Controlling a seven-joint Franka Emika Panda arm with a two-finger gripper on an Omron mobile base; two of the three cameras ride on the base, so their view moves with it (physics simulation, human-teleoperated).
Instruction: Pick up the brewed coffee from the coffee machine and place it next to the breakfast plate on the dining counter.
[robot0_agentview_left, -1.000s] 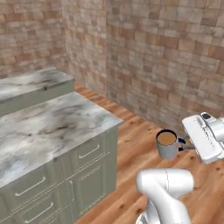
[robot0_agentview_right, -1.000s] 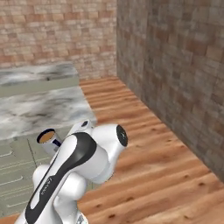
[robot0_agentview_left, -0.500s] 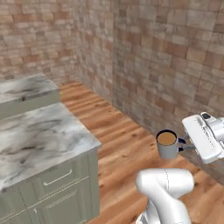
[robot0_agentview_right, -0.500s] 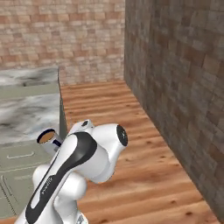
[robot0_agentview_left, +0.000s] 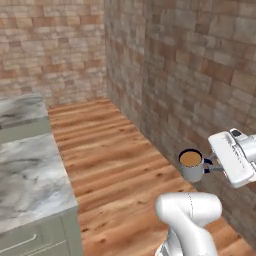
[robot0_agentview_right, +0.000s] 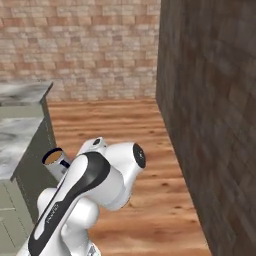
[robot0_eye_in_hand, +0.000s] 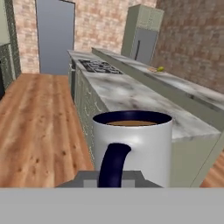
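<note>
Jaws (robot0_eye_in_hand: 111, 177): closed on the mug's dark blue handle.
Mug (robot0_eye_in_hand: 151, 153): grey-white, dark blue rim, brown coffee inside; held upright above the wooden floor (robot0_agentview_left: 120, 185).
Cabinet run (robot0_eye_in_hand: 127, 92): sage-green, marbled top, black cooktop (robot0_eye_in_hand: 99, 66).
Bench (robot0_eye_in_hand: 188, 83): long, marbled stone; small green fruit (robot0_eye_in_hand: 160, 69) on top.

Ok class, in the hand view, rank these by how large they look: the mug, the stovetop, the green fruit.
1. Mug
2. Stovetop
3. Green fruit
</note>
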